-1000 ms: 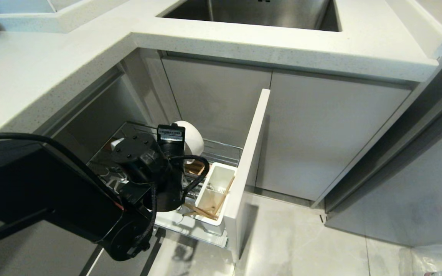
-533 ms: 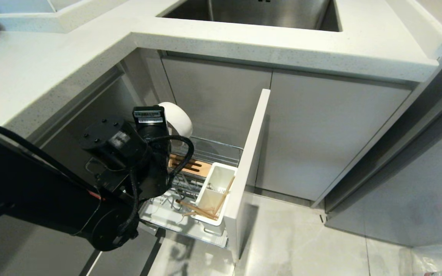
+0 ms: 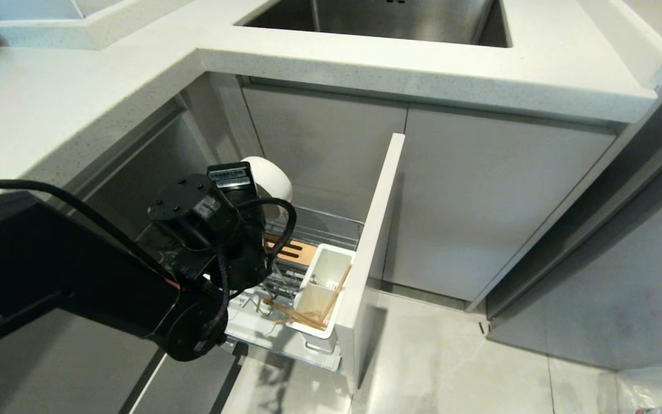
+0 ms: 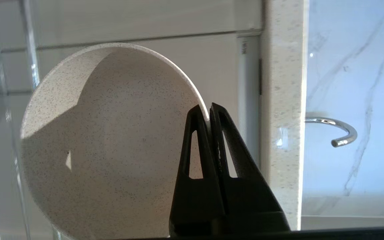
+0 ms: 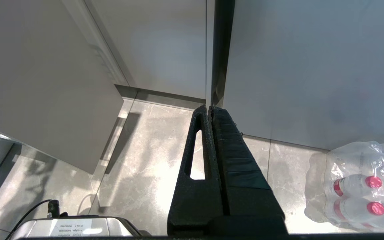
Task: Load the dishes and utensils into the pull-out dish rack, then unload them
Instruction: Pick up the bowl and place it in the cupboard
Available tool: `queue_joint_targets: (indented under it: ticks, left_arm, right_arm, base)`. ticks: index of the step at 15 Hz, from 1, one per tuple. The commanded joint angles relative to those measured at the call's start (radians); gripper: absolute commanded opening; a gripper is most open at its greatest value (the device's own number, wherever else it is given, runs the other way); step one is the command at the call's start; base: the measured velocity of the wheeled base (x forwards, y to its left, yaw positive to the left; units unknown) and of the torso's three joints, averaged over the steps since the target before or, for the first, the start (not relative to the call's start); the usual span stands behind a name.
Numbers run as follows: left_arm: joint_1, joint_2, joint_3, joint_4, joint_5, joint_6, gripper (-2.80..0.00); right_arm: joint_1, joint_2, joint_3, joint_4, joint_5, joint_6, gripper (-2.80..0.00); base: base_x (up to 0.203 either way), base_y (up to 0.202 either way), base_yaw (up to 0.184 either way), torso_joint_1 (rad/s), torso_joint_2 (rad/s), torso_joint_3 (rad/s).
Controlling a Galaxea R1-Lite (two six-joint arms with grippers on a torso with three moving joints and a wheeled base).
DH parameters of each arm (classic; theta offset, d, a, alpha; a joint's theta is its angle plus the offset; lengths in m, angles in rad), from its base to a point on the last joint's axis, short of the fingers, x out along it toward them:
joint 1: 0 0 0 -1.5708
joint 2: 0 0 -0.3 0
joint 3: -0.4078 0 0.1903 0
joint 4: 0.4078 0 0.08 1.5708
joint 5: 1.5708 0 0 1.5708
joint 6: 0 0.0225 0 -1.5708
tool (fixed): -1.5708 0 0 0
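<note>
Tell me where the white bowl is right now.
The bowl is pinched by its rim in the left gripper, lifted clear above the pulled-out dish rack, left of centre in the head view, below the counter.

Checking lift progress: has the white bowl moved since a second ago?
Yes. The bowl, pinched at its rim by the left end effector, has risen away from the dish rack, toward the countertop.
</note>
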Motion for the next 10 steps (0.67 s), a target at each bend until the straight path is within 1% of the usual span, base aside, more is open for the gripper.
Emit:
queue_joint_targets:
  ticks: [1, 3, 5, 9, 10]
  left_arm:
    - [0.001, 0.028, -0.004, -0.009, 0.008, -0.021, -2.80]
    - [-0.001, 0.041, -0.005, -0.009, 0.015, -0.040, -2.80]
    - [-0.001, 0.054, -0.003, -0.009, 0.020, -0.086, -2.80]
    - [-0.003, 0.081, -0.004, -0.009, 0.024, -0.101, -2.80]
    - [-0.003, 0.081, -0.004, -0.009, 0.024, -0.119, -2.80]
  right_arm:
    - [0.000, 0.000, 0.002, 0.000, 0.000, 0.001, -2.80]
    - [0.000, 0.000, 0.002, 0.000, 0.000, 0.001, -2.80]
    - [0.000, 0.000, 0.002, 0.000, 0.000, 0.001, -2.80]
    - [0.000, 0.000, 0.002, 0.000, 0.000, 0.001, -2.80]
    - [0.000, 0.000, 0.002, 0.000, 0.000, 0.001, -2.80]
  base:
    - [0.000, 0.000, 0.000, 0.000, 0.00, 0.000]
    - [0.000, 0.000, 0.000, 0.000, 0.00, 0.000]
    - [0.000, 0.000, 0.000, 0.000, 0.00, 0.000]
    - [0.000, 0.000, 0.000, 0.000, 0.00, 0.000]
    - [0.000, 0.000, 0.000, 0.000, 0.00, 0.000]
